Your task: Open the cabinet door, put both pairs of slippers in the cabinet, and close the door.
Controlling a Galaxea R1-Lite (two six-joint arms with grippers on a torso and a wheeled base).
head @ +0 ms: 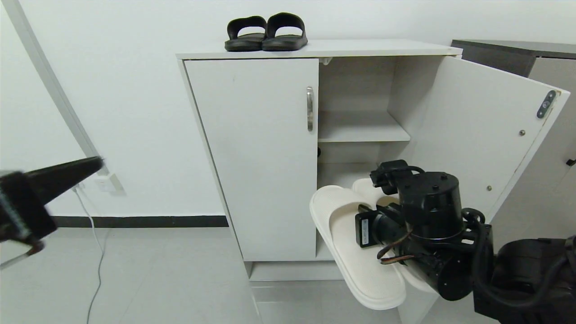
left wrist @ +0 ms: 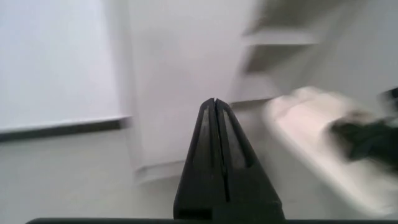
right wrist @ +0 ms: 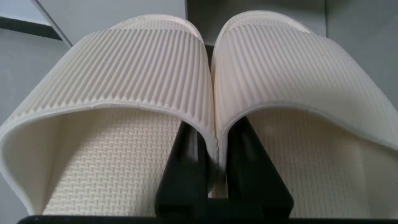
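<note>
The right arm (head: 434,211) was matte black, with round drum-shaped joints, small screws on the cap, a white label (head: 364,231) and looping black, red and brown cables (head: 396,252). The left gripper (left wrist: 214,106) had black tapering fingers (left wrist: 204,149)

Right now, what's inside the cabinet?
Open right half: one bare shelf. White slippers in the right claw hide the lower part; the closed left door hides the rest.

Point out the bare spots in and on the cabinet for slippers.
The upper shelf in the open half is bare, as is the cabinet top right of the black slippers. The lower opening is crowded by the white slippers in the right gripper.
</note>
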